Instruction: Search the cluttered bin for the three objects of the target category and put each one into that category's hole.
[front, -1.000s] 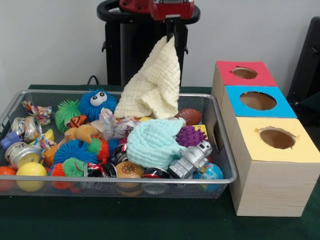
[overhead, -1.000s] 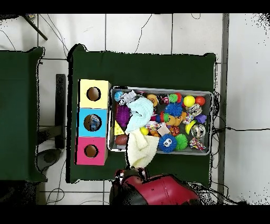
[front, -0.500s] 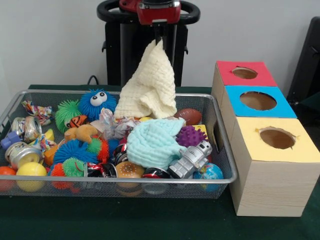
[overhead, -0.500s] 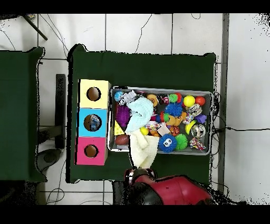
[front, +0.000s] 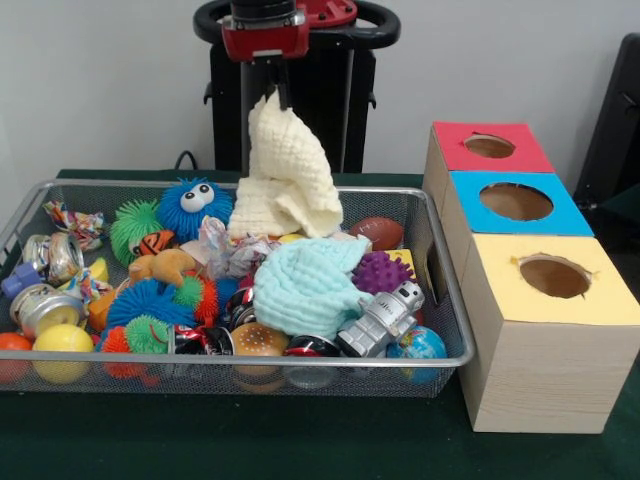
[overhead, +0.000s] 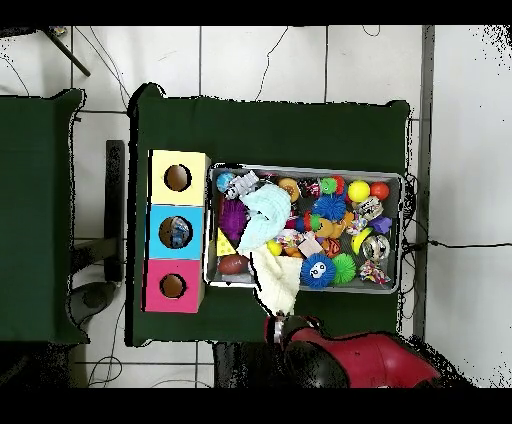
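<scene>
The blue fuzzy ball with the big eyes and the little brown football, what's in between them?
In the front view, the cream cloth hangs from the pincer between the blue fuzzy ball and the brown football, its bottom edge down among the toys.

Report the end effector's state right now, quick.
End effector: closed on the top corner of the cream cloth, which hangs from it over the wire bin's far side.

Dark green tablecloth (front: 300, 450), white wall (front: 100, 80), tiled floor (overhead: 260, 60) with cables (overhead: 270, 50), second green table (overhead: 35, 210)
</scene>
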